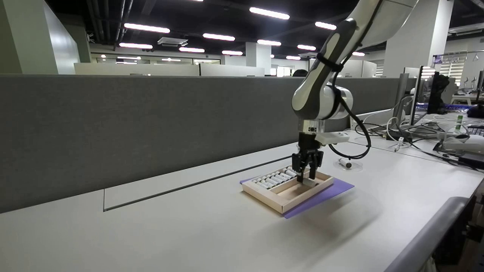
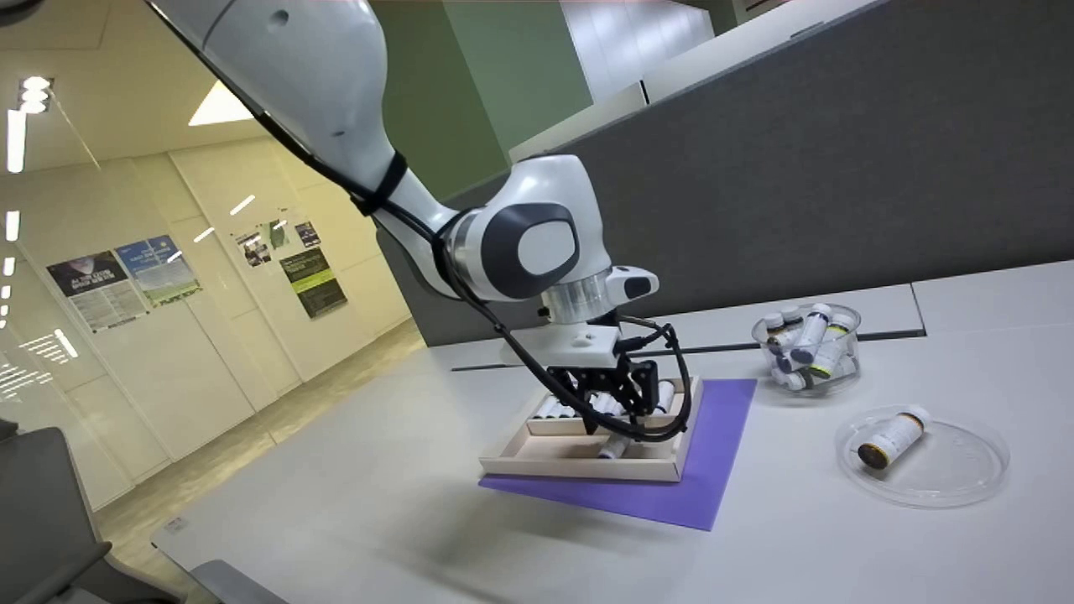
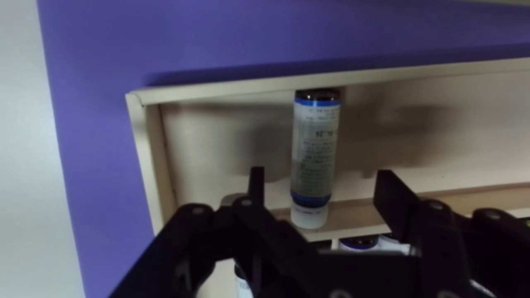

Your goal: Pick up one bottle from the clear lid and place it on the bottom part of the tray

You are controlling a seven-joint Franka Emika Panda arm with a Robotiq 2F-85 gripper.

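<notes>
Claw (image 3: 321, 174): spread wide, fingers (image 3: 257, 182) to either side of a bottle (image 3: 314, 153) with a gap showing on both; it has hold of nothing that I can see.
Bottle: lying across the bottom part of the tray (image 2: 579, 468), dark end at the outer rim, white cap toward the divider (image 3: 356, 215); whether the cap touches it I can't tell.
Row: more bottles (image 1: 272, 180), side by side in the tray's other long section.
Sheet (image 2: 728, 428): purple, flat under the tray, showing past its edges.
Lid (image 2: 965, 478): on the counter (image 2: 377, 486), well apart from the tray, another bottle (image 2: 894, 438) on its side upon it.
Tub (image 2: 853, 342): clear, heaped with bottles, near the lid.
Arm (image 1: 312, 90): bent over the tray in both exterior views.
</notes>
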